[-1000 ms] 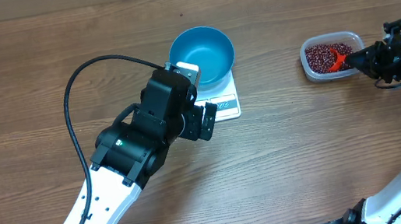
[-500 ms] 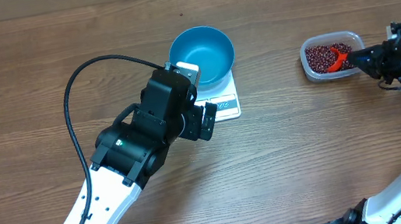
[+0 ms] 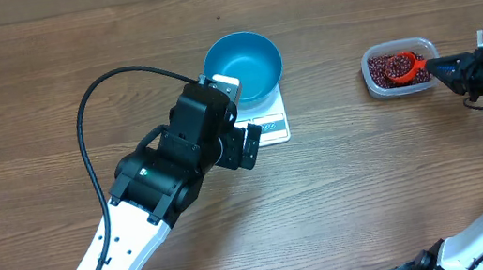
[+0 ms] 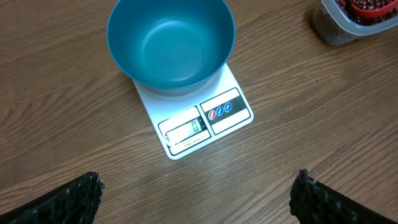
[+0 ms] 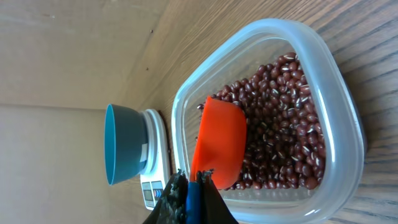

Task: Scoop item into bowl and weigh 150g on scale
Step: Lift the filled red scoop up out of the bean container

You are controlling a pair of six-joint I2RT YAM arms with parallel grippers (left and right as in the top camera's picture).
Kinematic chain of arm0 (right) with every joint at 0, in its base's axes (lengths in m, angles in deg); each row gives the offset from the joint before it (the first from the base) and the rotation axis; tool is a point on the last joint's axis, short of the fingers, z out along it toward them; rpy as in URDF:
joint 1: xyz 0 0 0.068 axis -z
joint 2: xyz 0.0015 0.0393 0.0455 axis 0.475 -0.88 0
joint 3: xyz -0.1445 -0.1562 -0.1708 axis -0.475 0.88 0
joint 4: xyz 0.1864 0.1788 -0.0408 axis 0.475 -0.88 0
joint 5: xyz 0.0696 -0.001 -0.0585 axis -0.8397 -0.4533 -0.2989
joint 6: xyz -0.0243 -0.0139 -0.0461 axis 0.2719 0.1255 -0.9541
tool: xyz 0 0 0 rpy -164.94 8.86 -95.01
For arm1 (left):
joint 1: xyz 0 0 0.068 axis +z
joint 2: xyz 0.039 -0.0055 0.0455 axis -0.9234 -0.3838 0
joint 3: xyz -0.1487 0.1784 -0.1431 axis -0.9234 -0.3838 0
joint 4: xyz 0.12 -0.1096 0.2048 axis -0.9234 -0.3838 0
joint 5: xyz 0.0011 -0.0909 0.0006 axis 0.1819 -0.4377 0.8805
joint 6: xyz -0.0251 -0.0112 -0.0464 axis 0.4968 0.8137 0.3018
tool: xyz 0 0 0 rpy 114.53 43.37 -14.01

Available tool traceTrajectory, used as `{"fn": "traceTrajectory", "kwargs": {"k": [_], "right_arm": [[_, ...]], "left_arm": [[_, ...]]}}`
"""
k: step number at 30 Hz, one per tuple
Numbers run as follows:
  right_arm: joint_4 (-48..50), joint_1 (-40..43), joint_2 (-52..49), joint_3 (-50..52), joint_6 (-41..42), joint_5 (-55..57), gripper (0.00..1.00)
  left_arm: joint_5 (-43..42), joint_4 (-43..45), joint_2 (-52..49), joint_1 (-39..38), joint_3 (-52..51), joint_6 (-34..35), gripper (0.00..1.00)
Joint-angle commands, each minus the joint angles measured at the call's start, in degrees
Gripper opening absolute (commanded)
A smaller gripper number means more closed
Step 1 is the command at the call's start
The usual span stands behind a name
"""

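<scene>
Overhead view: saw open tabletop (image 3: pixel 27 89) between the right-edge container (image 3: pixel 371 79) and the bowl (image 3: pixel 243 64), empty on the scale (image 3: pixel 270 123), mid-table toward the far edge. Found left gripper (image 3: pixel 247 144) spread wide, empty, by the scale's front; right gripper (image 3: pixel 445 68) pinching scoop (image 3: pixel 407 65) among beans (image 3: pixel 388 65). Judged spillage likely from tilting the scoop crossing, and misreading from nudging the scale.

Robotics lab bench: plain wood-grain table (image 3: pixel 20 109), white cabled robot arm (image 3: pixel 131 228) mounted alongside.

One each: bowl (image 3: pixel 243 64), scale (image 3: pixel 274 116), scoop (image 3: pixel 405 65), container (image 3: pixel 369 75)
</scene>
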Motion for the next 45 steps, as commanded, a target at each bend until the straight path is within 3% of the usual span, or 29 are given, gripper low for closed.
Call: {"fn": "traceTrajectory", "kwargs": {"k": [1,45], "right_arm": [[-0.2,0.2,-0.3,0.6,-2.3,-4.7,0.04],[-5.0,2.9,-0.3,0.6,-2.2,-25.6,0.04]], "left_arm": [[-0.5,0.2,-0.3,0.1,0.0,-0.2,1.00],[-0.5,0.2,-0.3,0.1,0.0,-0.2,1.00]]}}
